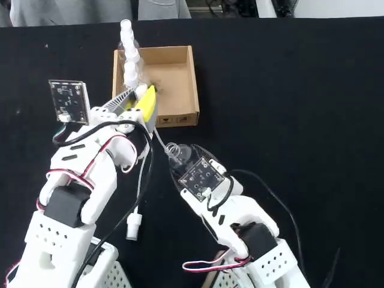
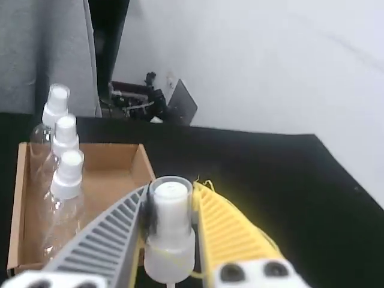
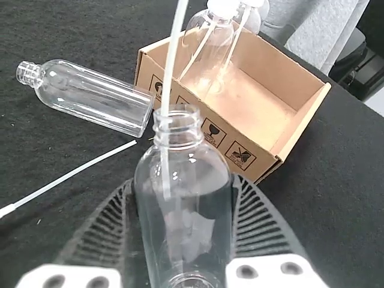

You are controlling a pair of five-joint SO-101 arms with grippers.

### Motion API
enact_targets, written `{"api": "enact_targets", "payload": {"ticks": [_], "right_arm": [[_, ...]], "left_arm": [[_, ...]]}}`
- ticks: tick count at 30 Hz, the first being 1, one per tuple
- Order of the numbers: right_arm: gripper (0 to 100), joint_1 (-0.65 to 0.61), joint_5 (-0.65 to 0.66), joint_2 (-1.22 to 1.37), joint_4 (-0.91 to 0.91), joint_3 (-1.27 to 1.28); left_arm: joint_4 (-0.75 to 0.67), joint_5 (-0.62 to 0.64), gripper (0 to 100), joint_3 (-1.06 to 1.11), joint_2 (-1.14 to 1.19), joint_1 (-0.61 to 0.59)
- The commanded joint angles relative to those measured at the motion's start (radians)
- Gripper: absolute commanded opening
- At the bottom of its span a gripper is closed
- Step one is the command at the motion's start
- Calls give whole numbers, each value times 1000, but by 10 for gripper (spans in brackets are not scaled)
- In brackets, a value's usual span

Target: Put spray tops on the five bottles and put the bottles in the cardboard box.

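Observation:
My left gripper [image 2: 171, 195], with one grey and one yellow finger, is shut on a white spray top [image 2: 170, 219] near the box's front edge [image 1: 144, 97]. Its thin dip tube [image 3: 170, 90] runs down into the open neck of a clear bottle [image 3: 180, 198]. That bottle stands upright with my right gripper [image 3: 183, 183] shut around its body, just in front of the cardboard box [image 1: 180, 81]. Three capped bottles [image 2: 60, 162] stand along one side wall of the box [image 2: 114, 162]. Another clear bottle [image 3: 84, 93] without a top lies on its side beside the box.
A loose spray top [image 1: 133, 227] with its tube lies on the black table between the two arms. Its thin tube [image 3: 72, 174] rests on the cloth near the lying bottle. The right half of the table [image 1: 300, 120] is bare black cloth.

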Motion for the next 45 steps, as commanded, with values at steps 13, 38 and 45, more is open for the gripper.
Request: {"api": "enact_targets", "payload": {"ticks": [13,38,45], "right_arm": [[57,-9,-71,-31,-44,-8],[57,-8,-161,-31,-48,-18],[58,-8,-163,-31,-48,-24]], "left_arm": [[-32,-11,30,15,-14,21],[-91,-72,29,120,-14,145],[-81,-72,29,145,-23,151]]}}
